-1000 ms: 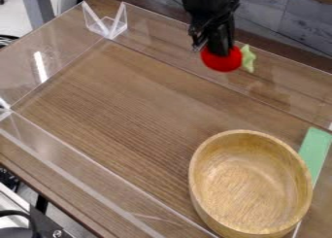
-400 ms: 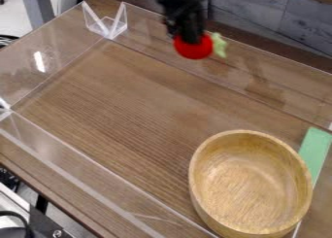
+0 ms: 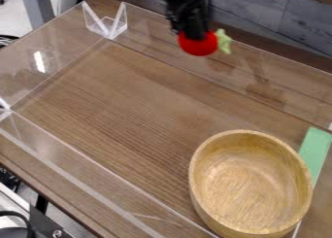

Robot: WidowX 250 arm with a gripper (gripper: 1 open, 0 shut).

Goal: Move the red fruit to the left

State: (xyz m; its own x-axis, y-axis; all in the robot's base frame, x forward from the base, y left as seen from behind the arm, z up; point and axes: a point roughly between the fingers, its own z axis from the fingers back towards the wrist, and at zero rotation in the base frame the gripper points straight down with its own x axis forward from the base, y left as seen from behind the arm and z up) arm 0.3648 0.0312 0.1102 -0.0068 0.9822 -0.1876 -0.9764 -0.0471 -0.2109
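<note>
Clenched on the red fruit [image 3: 199, 45], the fingers of the gripper [image 3: 192, 32] pinch it from above, near the far edge of the wooden table [image 3: 143, 116], with the fruit's green leaf sticking out to its right. The fruit looks lifted a little clear of the wood rather than resting on it, though from this single view that is hard to be sure of.

The step in hand seems to be the carry: the fruit is gripped and needs to travel toward the left side, where the clear plastic wall [image 3: 39, 67] bounds the table. The next move calls for a level sweep to the left, then a gentle lowering before the grip loosens, since a round fruit could roll.

The wooden bowl [image 3: 250, 181] sits well apart at the near right, empty. Most of the arm is cut off by the top edge, and the dark fingers blur together against the background, so their exact contact points cannot be made out.
</note>
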